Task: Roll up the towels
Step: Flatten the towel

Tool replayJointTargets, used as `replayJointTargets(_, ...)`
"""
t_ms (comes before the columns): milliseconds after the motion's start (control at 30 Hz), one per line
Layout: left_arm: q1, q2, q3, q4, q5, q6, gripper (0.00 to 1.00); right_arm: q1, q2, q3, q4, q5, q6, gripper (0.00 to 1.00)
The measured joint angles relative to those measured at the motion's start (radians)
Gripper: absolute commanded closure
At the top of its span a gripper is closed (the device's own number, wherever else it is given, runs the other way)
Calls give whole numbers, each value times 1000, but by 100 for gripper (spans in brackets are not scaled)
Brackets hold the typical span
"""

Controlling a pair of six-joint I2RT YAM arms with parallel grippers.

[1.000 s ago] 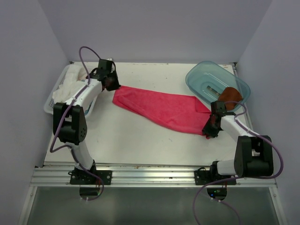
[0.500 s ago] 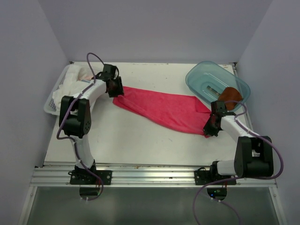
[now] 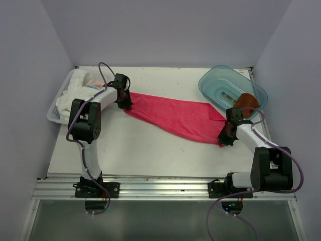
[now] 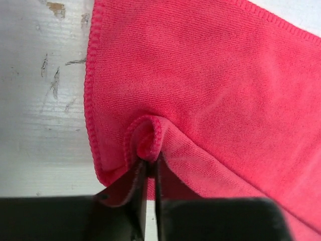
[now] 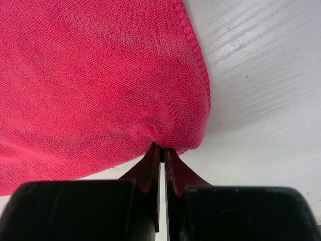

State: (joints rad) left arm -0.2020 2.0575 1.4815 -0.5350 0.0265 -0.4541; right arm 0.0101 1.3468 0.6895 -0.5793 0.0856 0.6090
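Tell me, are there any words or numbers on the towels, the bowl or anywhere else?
No words, numbers or signs can be read in any view.
pink-red towel: plain cloth, no tag or writing showing.
rust-brown towel: nothing written shows.
blue tub: no label visible.
table: only scuffs and chipped paint, not letters.
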Motion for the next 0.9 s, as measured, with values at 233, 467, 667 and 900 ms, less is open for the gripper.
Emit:
replayJointTargets(233, -8, -3, 2, -2, -8, 3, 100, 0, -2, 0, 0, 0, 0, 100)
replayJointTargets(467, -8, -24, 25, -29, -8, 15, 56, 0, -9, 0, 0, 0, -2, 100)
replayJointTargets(667, -8, -24, 34, -29, -6, 19, 62, 0, -9, 0, 0, 0, -3, 100)
replayJointTargets(900, -8, -23, 37, -30, -6, 19, 73, 0, -13, 0, 0, 0, -7, 100)
